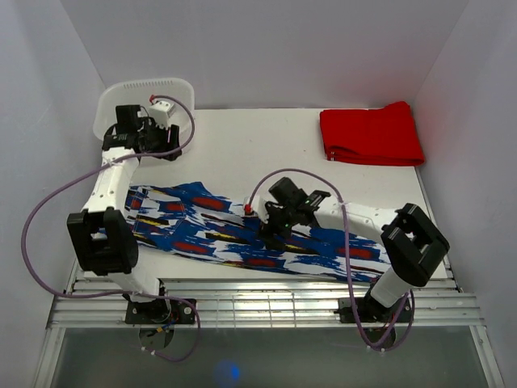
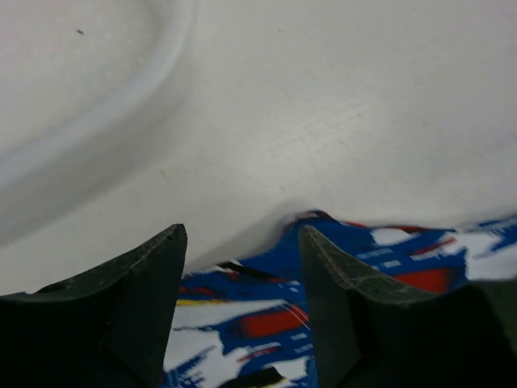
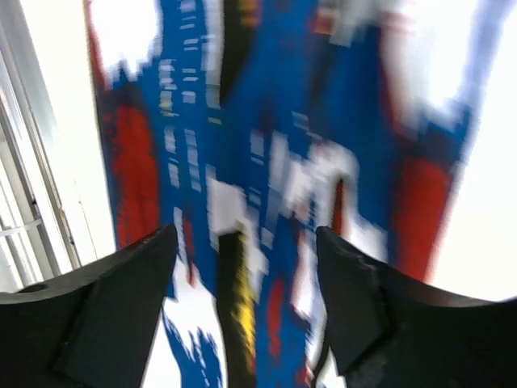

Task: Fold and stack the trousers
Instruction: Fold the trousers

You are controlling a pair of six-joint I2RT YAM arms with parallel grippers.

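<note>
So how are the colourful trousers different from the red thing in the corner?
The trousers are blue, white and red patterned; the red cloth is plain red. The trousers lie stretched out long; the red cloth is folded small. The right hand is just above the trousers; no hand is near the red cloth. Both are soft clothes on the table.

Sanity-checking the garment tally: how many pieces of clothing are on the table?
2. The blue, white and red printed fabric trousers lie spread out along the near side; the plain red folded garment sits at the far right. The red fold could hide another layer.
</note>
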